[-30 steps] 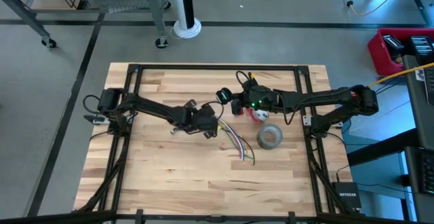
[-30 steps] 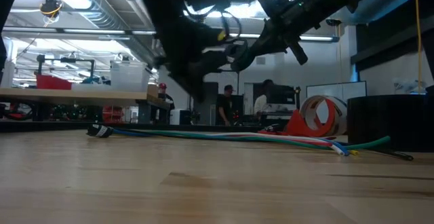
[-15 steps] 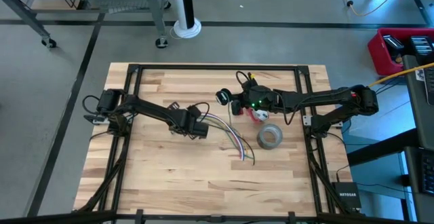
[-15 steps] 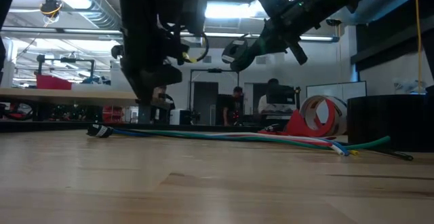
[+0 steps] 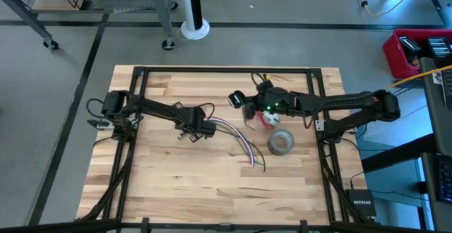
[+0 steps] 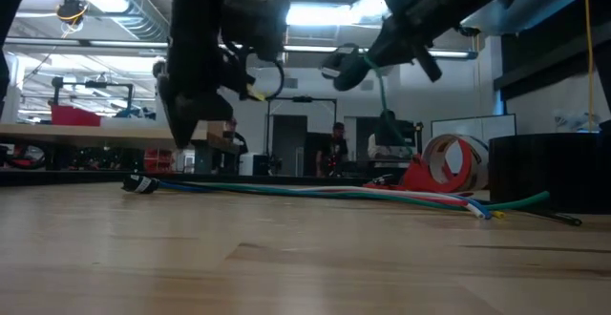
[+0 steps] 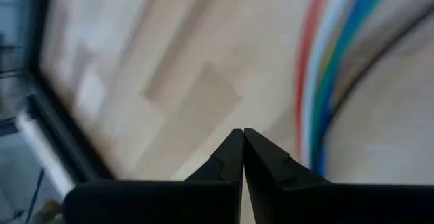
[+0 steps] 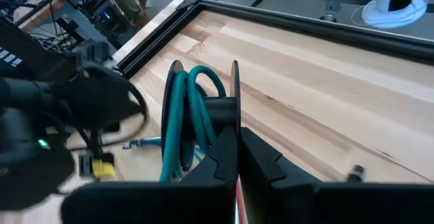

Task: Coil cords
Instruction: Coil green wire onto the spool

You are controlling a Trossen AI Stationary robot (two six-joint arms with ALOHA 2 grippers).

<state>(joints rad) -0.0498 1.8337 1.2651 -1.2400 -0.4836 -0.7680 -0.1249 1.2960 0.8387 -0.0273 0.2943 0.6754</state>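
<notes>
The bundle of multicoloured cords (image 5: 236, 140) lies in a curve on the table, also seen in the low view (image 6: 315, 191) and the left wrist view (image 7: 325, 81). My left gripper (image 5: 203, 128) is shut and empty, above the bundle's far end (image 7: 242, 134). My right gripper (image 5: 244, 107) is raised over the table's far middle, shut on a small black reel (image 8: 203, 108) wound with dark green wire (image 8: 183, 108). A stretch of green wire hangs below it in the low view (image 6: 382, 95). My right gripper holds the reel at its black flange (image 8: 234, 115), beside the hub, with the two fingers closed on it. The fingers themselves hide the exact place of contact. The reel is lifted clear of the table, its flanges on edge, with green wire hanging slack below.
A grey tape roll (image 5: 281, 142) lies right of the bundle, and small red-and-white pieces (image 5: 265, 118) lie under my right arm. A black frame (image 5: 226, 69) runs along the table's edges. Bare wood lies toward the near edge. People stand in the room behind.
My left gripper has drawn back toward the table's left edge, still above the bundle's far end, which it covers. The bundle has stayed where it was. My right gripper has risen a little with the reel.
</notes>
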